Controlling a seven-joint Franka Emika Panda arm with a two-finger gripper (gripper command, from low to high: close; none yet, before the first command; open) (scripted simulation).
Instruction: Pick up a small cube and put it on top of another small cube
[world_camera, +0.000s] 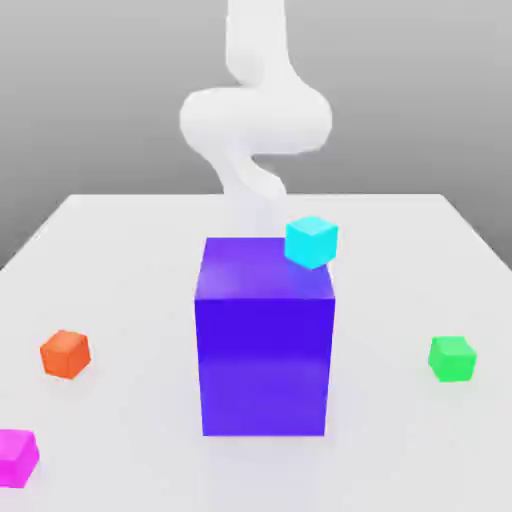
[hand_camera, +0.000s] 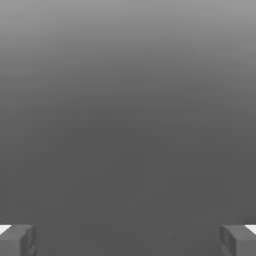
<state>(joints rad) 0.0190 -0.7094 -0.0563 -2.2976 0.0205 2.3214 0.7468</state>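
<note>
The small magenta-pink cube (world_camera: 17, 456) lies on the white table at the front of the exterior view's left. Far across the table, on the exterior view's right, sits the small green cube (world_camera: 452, 358). In the hand view my gripper (hand_camera: 128, 240) is open, its two grey fingertips (hand_camera: 17, 240) set wide apart with nothing between them and only plain grey beyond. My white arm (world_camera: 255, 120) rises behind the big block.
A big blue-violet block (world_camera: 264, 340) stands mid-table between the two cubes. A small cyan cube (world_camera: 311, 241) shows at its far top corner; whether it rests on the block or behind it I cannot tell. A small orange cube (world_camera: 66, 353) lies left.
</note>
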